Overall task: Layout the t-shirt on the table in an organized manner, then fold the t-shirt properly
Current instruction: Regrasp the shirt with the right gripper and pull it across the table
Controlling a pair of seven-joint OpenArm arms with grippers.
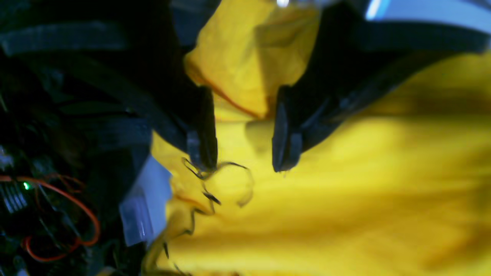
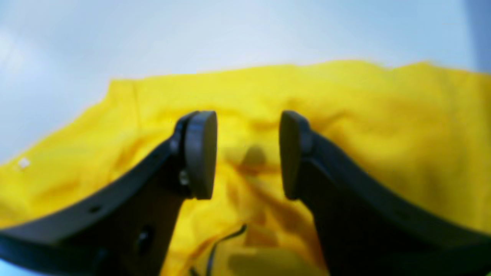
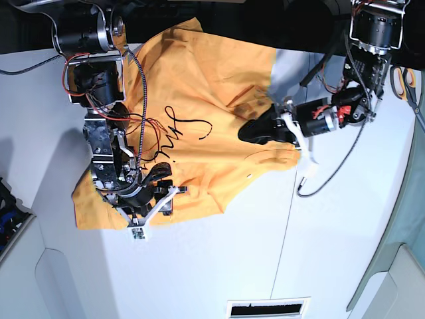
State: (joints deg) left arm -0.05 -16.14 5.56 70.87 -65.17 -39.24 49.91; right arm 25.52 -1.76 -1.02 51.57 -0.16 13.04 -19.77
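The orange-yellow t-shirt (image 3: 199, 93) lies crumpled on the white table (image 3: 345, 252), black line markings facing up. My left gripper (image 3: 247, 132) is at the shirt's right edge. In the left wrist view it (image 1: 243, 165) is open, and a raised fold of the t-shirt (image 1: 245, 65) sits between its fingers, close to the black markings. My right gripper (image 3: 161, 181) is over the shirt's lower left part. In the right wrist view it (image 2: 245, 153) is open and empty just above wrinkled t-shirt fabric (image 2: 383, 126).
A vent slot (image 3: 269, 309) sits at the table's front edge and a thin dark seam (image 3: 284, 226) runs up from it. Scissors (image 3: 403, 78) lie at the far right. A loose cable (image 3: 315, 183) hangs under the left arm. Dark gear (image 3: 8, 209) sits at the left edge.
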